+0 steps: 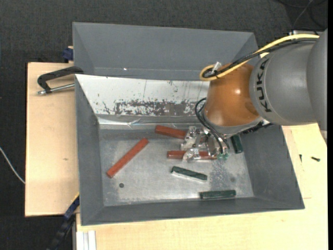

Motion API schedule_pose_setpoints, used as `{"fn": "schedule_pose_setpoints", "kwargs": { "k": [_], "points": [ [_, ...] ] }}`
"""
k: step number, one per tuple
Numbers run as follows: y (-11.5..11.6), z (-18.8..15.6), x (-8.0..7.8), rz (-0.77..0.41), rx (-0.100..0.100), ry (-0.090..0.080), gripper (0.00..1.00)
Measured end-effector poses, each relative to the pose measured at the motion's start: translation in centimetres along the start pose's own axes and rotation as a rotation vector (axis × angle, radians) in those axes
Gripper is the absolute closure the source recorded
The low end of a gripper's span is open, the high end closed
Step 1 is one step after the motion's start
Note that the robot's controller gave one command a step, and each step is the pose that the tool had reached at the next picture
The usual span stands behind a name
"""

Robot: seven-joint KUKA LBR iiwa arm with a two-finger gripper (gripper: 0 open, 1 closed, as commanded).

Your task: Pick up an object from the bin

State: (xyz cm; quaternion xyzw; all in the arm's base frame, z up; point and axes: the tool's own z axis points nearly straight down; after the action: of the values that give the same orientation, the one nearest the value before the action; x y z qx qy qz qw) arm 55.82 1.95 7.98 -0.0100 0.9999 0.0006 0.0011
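Observation:
My gripper (196, 148) is low over the bin floor, right of centre, its metal fingers pointing left. A short red-brown bar (179, 154) lies right at the fingertips, partly covered by them; whether it sits between them I cannot make out. Another red-brown bar (169, 132) lies just above and to the left, near the back wall. A dark green bar (189, 174) rests on the floor just below the gripper.
A long red stick (128, 158) lies diagonally on the left half of the floor. Another dark green bar (217, 194) sits by the front wall, and a small dark piece (237, 144) shows to the right under the arm. A tiny dark dot (121, 185) lies at front left.

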Motion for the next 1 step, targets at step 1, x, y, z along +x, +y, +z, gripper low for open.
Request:
{"fn": "schedule_pose_setpoints", "kwargs": {
  "k": [1],
  "points": [
    [-1.12, -9.88, 0.87, -0.002, 0.0, -0.003, 1.0]
  ]
}}
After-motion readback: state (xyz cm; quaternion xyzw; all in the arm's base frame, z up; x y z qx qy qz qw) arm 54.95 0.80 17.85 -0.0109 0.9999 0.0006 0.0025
